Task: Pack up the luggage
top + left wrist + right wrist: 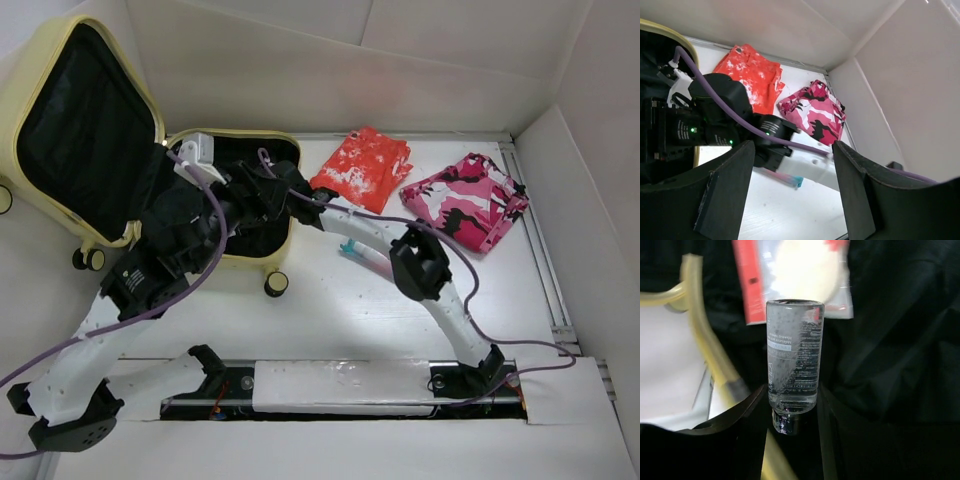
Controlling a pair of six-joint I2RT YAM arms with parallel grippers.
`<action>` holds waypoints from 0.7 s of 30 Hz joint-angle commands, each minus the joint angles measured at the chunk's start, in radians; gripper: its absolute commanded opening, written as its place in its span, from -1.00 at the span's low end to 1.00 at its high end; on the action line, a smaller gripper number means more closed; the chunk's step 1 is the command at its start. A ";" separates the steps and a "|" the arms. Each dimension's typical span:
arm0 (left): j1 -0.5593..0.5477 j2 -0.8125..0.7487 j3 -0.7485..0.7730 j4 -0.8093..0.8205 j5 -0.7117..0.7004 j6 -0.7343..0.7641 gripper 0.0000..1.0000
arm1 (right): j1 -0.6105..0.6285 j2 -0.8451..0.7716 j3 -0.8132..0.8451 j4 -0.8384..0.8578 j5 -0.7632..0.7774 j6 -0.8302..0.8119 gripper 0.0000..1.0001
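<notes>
The luggage [12, 130] lies open around the right gripper [792, 405], which pinches a clear bottle [794, 355]; the left gripper [792, 185] is spread.

Your left arm reaches forward, and your left gripper [792, 195] holds its jaws wide apart, empty. Your right arm bends at the elbow and reaches leftward; your right gripper [792, 407] has its jaws clamped on a clear bottle [792, 350].

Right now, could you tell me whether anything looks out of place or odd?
Nothing spilled or damaged. One oddity: the clear bottle in the right gripper is held by its cap end over the luggage; a thin teal-and-pink item lies under that arm.
</notes>
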 commanded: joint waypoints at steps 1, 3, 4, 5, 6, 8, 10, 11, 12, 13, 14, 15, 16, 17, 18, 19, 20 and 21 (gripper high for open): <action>0.002 -0.019 -0.017 -0.032 -0.038 -0.021 0.21 | -0.016 0.040 0.105 0.086 -0.019 0.096 -0.16; 0.002 -0.019 -0.026 -0.042 -0.038 -0.021 0.21 | -0.016 0.049 0.142 0.087 -0.019 0.108 0.13; 0.002 -0.010 -0.027 -0.042 -0.038 -0.021 0.23 | -0.016 0.049 0.153 0.087 -0.019 0.108 0.21; 0.002 -0.010 -0.037 -0.042 -0.038 -0.021 0.23 | -0.016 0.031 0.153 0.087 -0.019 0.108 0.28; 0.002 -0.010 -0.037 -0.042 -0.027 -0.021 0.23 | -0.028 0.016 0.142 0.087 -0.010 0.108 0.39; 0.002 -0.010 -0.037 -0.019 -0.018 -0.021 0.26 | -0.053 -0.047 0.121 0.087 -0.009 0.097 0.41; 0.002 0.009 -0.047 -0.019 -0.007 -0.021 0.28 | -0.076 -0.134 0.059 0.087 -0.032 0.097 0.41; 0.002 0.009 -0.047 -0.019 0.003 -0.010 0.28 | -0.088 -0.173 0.027 0.096 -0.032 0.074 0.41; 0.002 0.023 -0.047 -0.008 0.013 -0.010 0.28 | -0.116 -0.214 -0.009 0.096 -0.032 0.059 0.41; 0.002 0.041 -0.047 0.001 0.022 0.000 0.32 | -0.130 -0.263 -0.104 0.096 -0.043 0.037 0.37; 0.002 0.052 -0.047 0.001 0.031 0.001 0.32 | -0.144 -0.369 -0.160 0.096 -0.043 0.013 0.37; 0.002 0.062 -0.036 0.001 0.055 0.001 0.34 | -0.176 -0.427 -0.222 0.096 -0.031 -0.042 0.33; 0.002 0.075 -0.036 0.013 0.074 0.010 0.37 | -0.193 -0.487 -0.360 0.096 -0.008 -0.070 0.30; 0.002 0.104 -0.036 0.013 0.092 0.020 0.37 | -0.212 -0.602 -0.431 0.071 0.009 -0.100 0.21; 0.002 0.119 -0.036 0.013 0.134 0.020 0.37 | -0.234 -0.656 -0.498 0.045 0.024 -0.166 0.21; 0.002 0.136 -0.036 0.013 0.155 0.020 0.37 | -0.277 -0.705 -0.561 0.009 0.039 -0.205 0.21; 0.002 0.167 -0.036 0.013 0.174 0.020 0.37 | -0.300 -0.751 -0.674 -0.034 0.096 -0.245 0.25; 0.002 0.181 -0.048 0.013 0.189 0.020 0.37 | -0.320 -0.831 -0.727 -0.130 0.139 -0.280 0.34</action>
